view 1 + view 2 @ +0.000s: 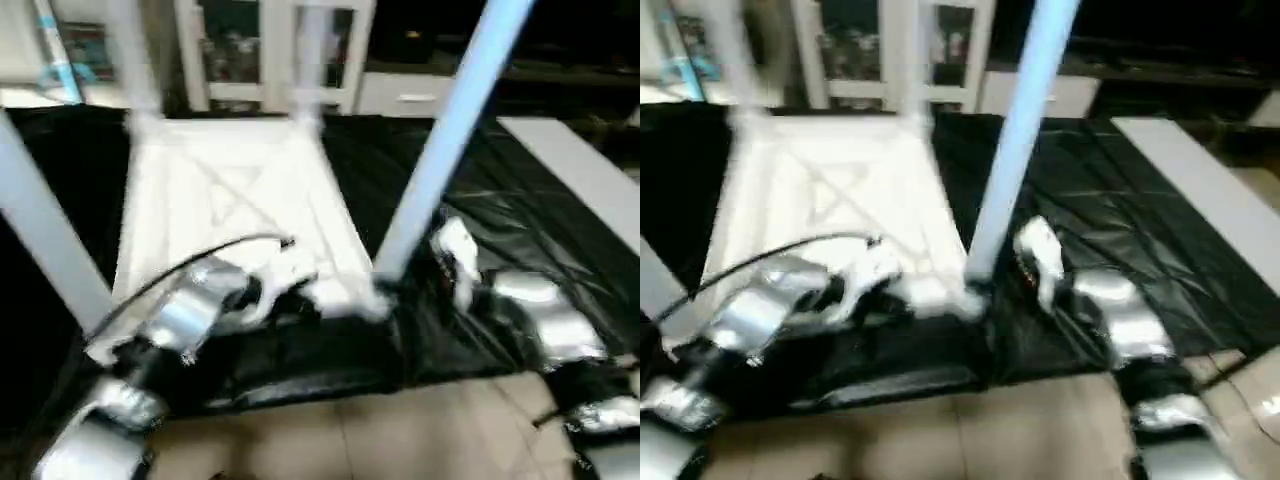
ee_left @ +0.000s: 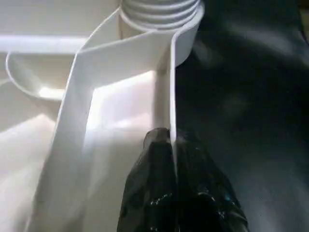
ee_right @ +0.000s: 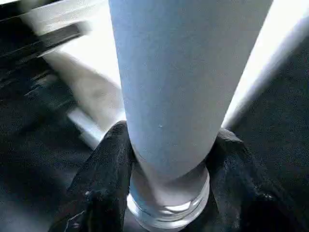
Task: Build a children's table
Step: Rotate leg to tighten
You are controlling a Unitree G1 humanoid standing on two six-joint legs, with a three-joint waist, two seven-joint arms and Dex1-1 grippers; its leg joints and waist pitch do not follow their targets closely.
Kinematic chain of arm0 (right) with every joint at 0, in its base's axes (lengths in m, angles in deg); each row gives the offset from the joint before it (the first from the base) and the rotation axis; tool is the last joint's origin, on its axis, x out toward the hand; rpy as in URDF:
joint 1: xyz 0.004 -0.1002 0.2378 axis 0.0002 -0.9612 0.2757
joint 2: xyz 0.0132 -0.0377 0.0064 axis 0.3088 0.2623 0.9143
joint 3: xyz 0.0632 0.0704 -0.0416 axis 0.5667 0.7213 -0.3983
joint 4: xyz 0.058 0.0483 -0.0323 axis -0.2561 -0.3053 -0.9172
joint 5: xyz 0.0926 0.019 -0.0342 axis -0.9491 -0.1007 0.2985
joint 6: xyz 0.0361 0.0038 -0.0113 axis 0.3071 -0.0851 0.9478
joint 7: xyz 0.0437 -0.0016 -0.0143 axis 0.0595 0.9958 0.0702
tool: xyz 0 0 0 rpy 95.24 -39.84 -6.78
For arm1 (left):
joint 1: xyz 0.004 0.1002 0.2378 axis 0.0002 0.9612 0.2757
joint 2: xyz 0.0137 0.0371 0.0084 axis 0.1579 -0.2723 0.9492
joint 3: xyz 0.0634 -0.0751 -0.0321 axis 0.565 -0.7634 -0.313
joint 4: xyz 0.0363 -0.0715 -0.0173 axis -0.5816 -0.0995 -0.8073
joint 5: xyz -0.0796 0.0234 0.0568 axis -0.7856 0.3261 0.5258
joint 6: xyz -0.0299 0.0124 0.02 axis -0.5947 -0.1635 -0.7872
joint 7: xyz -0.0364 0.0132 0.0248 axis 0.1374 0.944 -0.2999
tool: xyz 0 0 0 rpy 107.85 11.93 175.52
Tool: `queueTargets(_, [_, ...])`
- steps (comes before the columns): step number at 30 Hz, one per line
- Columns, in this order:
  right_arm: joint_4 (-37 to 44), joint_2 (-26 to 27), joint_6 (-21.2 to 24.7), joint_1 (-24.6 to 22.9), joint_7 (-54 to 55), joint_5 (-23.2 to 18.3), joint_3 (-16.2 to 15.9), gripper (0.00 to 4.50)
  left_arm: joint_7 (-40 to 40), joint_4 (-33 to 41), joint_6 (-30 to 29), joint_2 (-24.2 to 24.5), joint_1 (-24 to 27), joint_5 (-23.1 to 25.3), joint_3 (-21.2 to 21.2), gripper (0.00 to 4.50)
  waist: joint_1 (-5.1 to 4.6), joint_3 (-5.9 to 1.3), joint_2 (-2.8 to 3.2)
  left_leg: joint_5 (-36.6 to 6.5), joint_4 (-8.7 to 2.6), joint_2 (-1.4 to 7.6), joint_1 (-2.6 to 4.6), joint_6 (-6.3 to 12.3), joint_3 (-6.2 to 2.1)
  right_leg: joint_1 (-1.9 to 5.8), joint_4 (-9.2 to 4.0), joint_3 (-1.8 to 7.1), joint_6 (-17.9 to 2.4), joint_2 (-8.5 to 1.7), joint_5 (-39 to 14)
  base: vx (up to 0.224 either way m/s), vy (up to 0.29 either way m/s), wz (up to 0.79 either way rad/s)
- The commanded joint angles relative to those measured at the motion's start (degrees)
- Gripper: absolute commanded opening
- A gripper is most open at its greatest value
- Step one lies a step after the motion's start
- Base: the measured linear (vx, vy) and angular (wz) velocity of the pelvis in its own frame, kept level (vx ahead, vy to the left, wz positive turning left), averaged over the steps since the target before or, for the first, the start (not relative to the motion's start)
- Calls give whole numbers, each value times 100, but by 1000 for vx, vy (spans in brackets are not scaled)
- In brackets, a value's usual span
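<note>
Two grippers at the near edge of the upturned children's table (image 1: 235, 200), lying ribs-up on the black-cloth table (image 1: 480, 230). Left gripper (image 2: 171, 140) pinched shut on the thin side wall of the top, beside a threaded corner socket (image 2: 161, 9). Right gripper (image 3: 169, 159) with fingers (image 3: 108, 174) clamped around the base of the near right leg (image 1: 440, 150), right where it enters its socket. Further back, two more legs (image 1: 310, 60) standing at the far corners, and a fourth (image 1: 45, 230) rising at the near left. Judged from this: all four legs up, with the near right one perhaps being tightened; remaining, most likely, final seating and turning the thing upright.
</note>
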Motion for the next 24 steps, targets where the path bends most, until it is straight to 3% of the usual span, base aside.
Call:
queueTargets(1, [-370, 245, 286, 52, 1166, 264, 199, 191, 618, -146, -78, -437, -274, -334, -338, 0, 15, -278, -45, -1390, -472, 30, 59, -89, -35, 128, -514, 122, -976, -202, -1556, 0, 0, 0])
queueTargets(3, [-479, 467, 270, 118, 1627, 333, 220, 191, 1089, -367, -141, -644, -435, -288, -463, 0, -11, -309, -64, -1213, -456, 14, 45, -85, -29, 135, -490, 122, -1006, -195, -1294, 0, 0, 0])
queueTargets(7, [-1080, 1413, -105, 511, 3239, 600, 237, 191, 2414, -1208, 123, -1151, -949, 36, -579, 0, -20, -334, 0, -903, -426, 0, 37, -44, -9, 117, -449, 135, -1076, -181, -752, 0, 0, 0])
queueTargets(8, [-1152, 1653, -170, 595, 3490, 608, 238, 191, 2707, -1397, 305, -1254, -1052, 84, -623, 0, -19, -373, -28, -684, -410, -17, 22, -32, -9, 164, -400, 129, -1105, -162, -349, 0, 0, 0])
queueTargets(11, [-1153, 2012, -243, 727, 3663, 721, 134, 191, 2991, -1694, 609, -1327, -1205, 215, -587, 0, 47, -375, -43, -304, -378, -23, 28, 295, 20, 177, -339, 133, -1200, -146, 438, 0, 0, 0])
queueTargets(14, [-1033, 2131, -445, 744, 3209, 619, 92, 191, 2978, -1752, 706, -1265, -1258, 248, -518, 0, 73, -357, -50, -430, -386, -10, 27, 424, 30, 183, -360, 131, -1236, -169, 289, 0, 0, 0])
queueTargets(19, [-539, 2017, -440, 529, 2524, 149, 317, 190, 2875, -1895, 838, -1140, -1273, 277, -491, 0, 90, -332, -39, -759, -413, 14, 47, 370, 24, 163, -408, 137, -1167, -175, -147, 0, 0, 0])
queueTargets(20, [-448, 1956, -463, 478, 2495, 132, 324, 245, 2831, -1892, 859, -1111, -1262, 291, -473, 0, 117, -335, -48, -699, -415, 19, 43, 340, 21, 170, -402, 134, -1153, -177, -114, 0, 0, 0])
queueTargets(21, [-146, 1723, -495, 290, 2428, 83, 386, 245, 2483, -1755, 960, -992, -1143, 278, -392, 0, 120, -334, -54, -678, -414, 17, 42, 340, 26, 169, -400, 135, -1157, -174, -86, 0, 0, 0])
queueTargets(23, [-2, 1605, -533, 194, 2486, 74, 455, 270, 2227, -1638, 995, -914, -1054, 261, -337, 0, 156, -326, -57, -671, -416, 11, 17, 402, 20, 186, -402, 138, -1095, -175, -23, 0, 0, 0])
queueTargets(24, [111, 1536, -476, 133, 2428, 27, 483, 270, 2098, -1541, 975, -866, -987, 241, -318, 0, 103, -335, -63, -649, -438, -1, -58, 376, -16, 242, -394, 121, -1031, -184, -93, 0, 0, 0])
